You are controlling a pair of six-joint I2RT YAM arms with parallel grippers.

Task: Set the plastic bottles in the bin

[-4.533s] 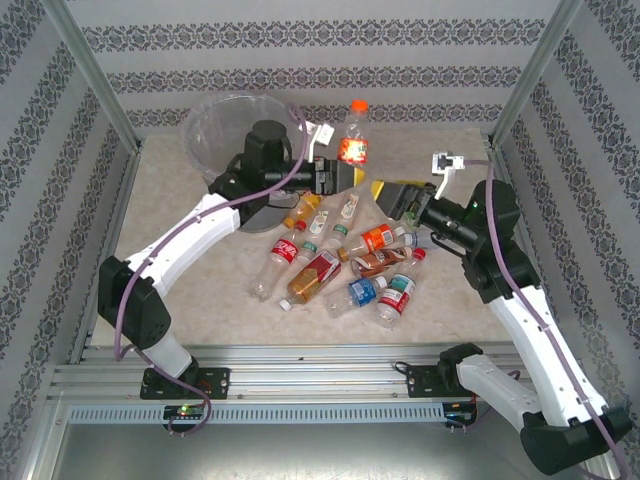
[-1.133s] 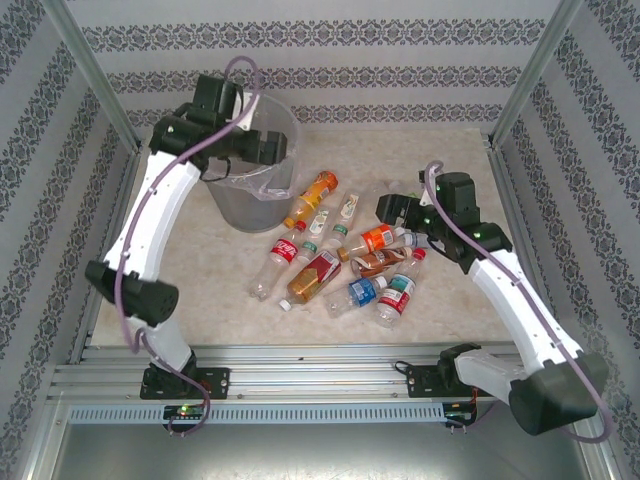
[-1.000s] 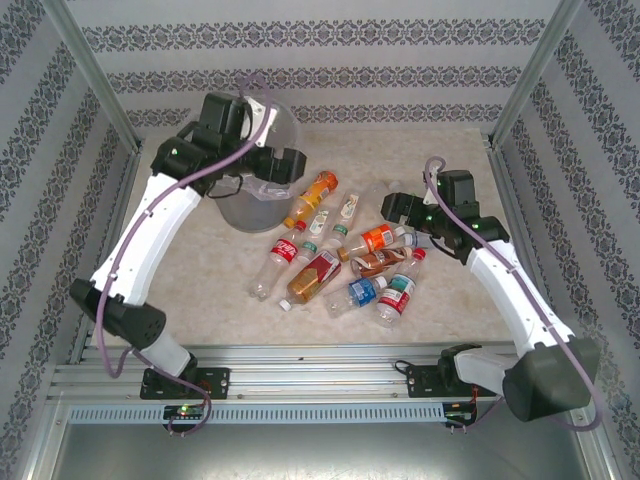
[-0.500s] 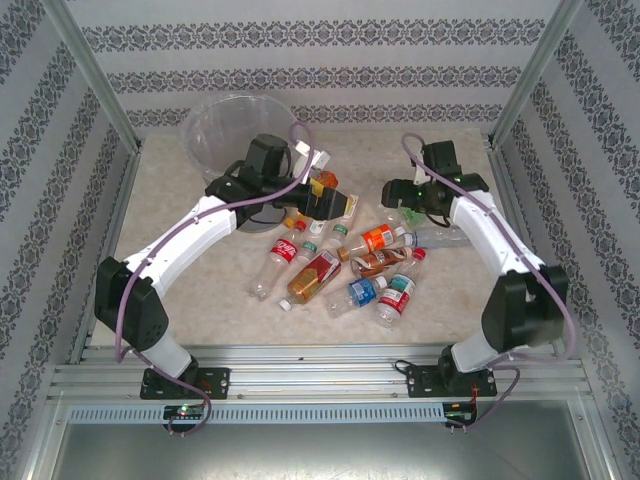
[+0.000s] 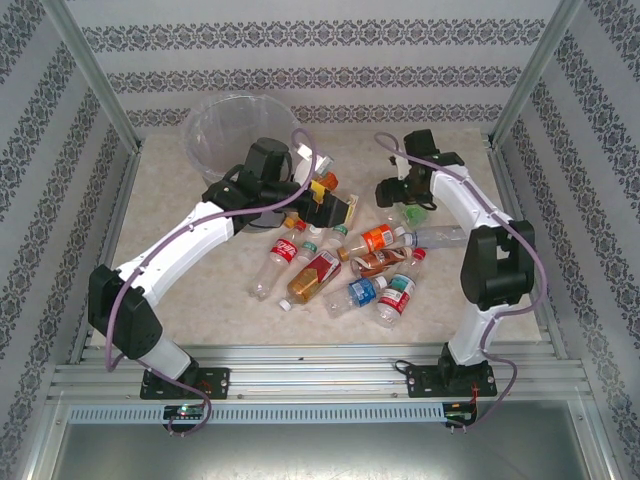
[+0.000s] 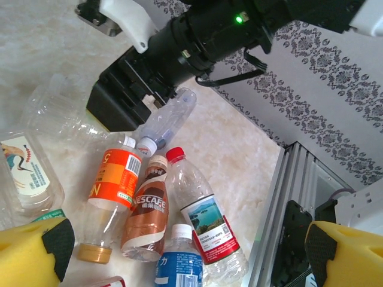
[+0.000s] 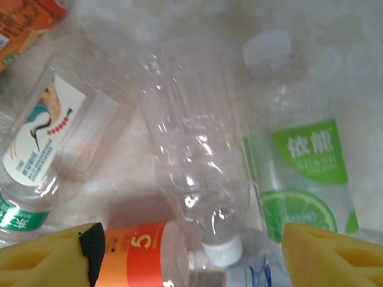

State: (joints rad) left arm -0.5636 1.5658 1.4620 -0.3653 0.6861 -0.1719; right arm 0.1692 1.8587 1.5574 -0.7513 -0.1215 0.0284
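Left gripper (image 5: 338, 207) is back from the bin (image 5: 215, 130) at far left - jaws spread, empty, over the plastic bottles (image 5: 340, 262) heaped mid-table. Right gripper (image 7: 188, 239) has dropped astride a clear bottle (image 7: 191, 161), fingers apart, not yet pinching - probably the next pick.

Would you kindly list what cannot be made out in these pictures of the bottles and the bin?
- Top view: contents of the grey translucent round bin; hazy wall, and the left arm covers its near side.
- Top view: the fingers of the right gripper; its black wrist covers them.
- Left wrist view: the body of the blue-labelled clear plastic bottle; the bottom edge cuts it off.
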